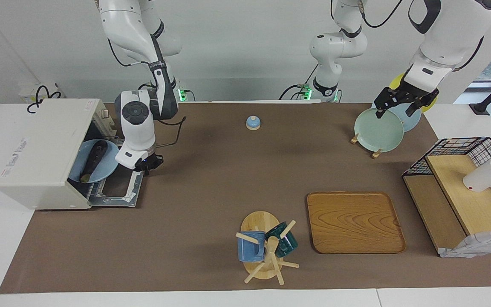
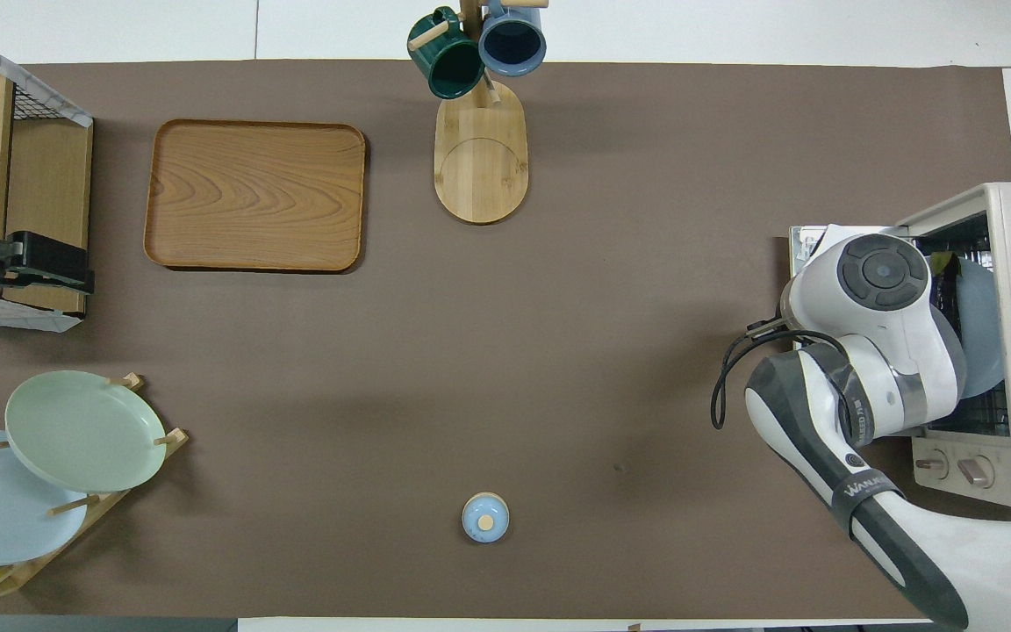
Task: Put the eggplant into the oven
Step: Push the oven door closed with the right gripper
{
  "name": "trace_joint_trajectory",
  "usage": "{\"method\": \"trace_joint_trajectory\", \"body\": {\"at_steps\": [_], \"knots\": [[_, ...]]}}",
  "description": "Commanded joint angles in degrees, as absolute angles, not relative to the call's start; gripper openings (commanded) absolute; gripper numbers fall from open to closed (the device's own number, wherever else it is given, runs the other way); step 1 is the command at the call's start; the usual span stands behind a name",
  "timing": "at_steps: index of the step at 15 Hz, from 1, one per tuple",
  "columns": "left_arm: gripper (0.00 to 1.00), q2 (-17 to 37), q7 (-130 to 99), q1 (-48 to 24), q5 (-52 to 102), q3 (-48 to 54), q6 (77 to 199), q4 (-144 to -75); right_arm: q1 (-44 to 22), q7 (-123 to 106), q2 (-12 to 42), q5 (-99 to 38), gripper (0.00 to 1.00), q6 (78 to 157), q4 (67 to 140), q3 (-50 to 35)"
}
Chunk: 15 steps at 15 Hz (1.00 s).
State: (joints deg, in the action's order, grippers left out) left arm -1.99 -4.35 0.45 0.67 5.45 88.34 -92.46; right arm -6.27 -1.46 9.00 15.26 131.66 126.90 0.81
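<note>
Now, facing view first.
Eggplant: we see it lying on a pale blue plate, plate sitting inside the oven mouth, part of it poking out over the dropped door.
Oven: at the right arm's end of the counter, door down flat.
Right claw: low over the open door, just beside the plate rim; we cannot tell how its fingers stand, wrist blocks them.
Left claw: up over the plate rack at the left arm's end, waiting; fingers look apart, nothing in them.
Other stuff: wooden tray, mug tree, small blue lid, wire shelf.

Overhead view next.
Right arm: covers most of the oven mouth; claw hidden under the wrist.
Eggplant: only a dark sliver, we skip it here.
Plate: edge visible inside the oven.
Left claw: dark body at the frame edge, nothing held.

Step in hand: we judge it's pushing the oven door up to close it.
How to do it well: push up slow so the eggplant doesn't roll off, keep on until the door is shut, pull back without hooking the door.
</note>
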Motion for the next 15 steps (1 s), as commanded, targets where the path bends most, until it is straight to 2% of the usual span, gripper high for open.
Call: {"method": "trace_joint_trajectory", "body": {"at_steps": [1,5,11,15], "knots": [[1.0,-2.9,-4.04,1.14,0.0,5.89,87.89,-93.25,-5.54,-0.97,8.7,18.79,0.0,132.8,127.71,0.62],[1.0,-2.9,-4.04,1.23,0.0,5.89,87.89,-93.25,-5.89,-1.32,8.79,26.62,0.0,129.22,125.52,0.53],[1.0,-2.9,-4.04,1.23,0.0,5.89,87.89,-93.25,-4.32,-14.57,8.26,26.02,0.0,115.33,113.83,0.61],[1.0,-2.9,-4.04,1.23,0.0,5.89,87.98,-93.25,0.69,-21.08,6.07,25.75,0.0,114.96,113.38,0.53]]}}
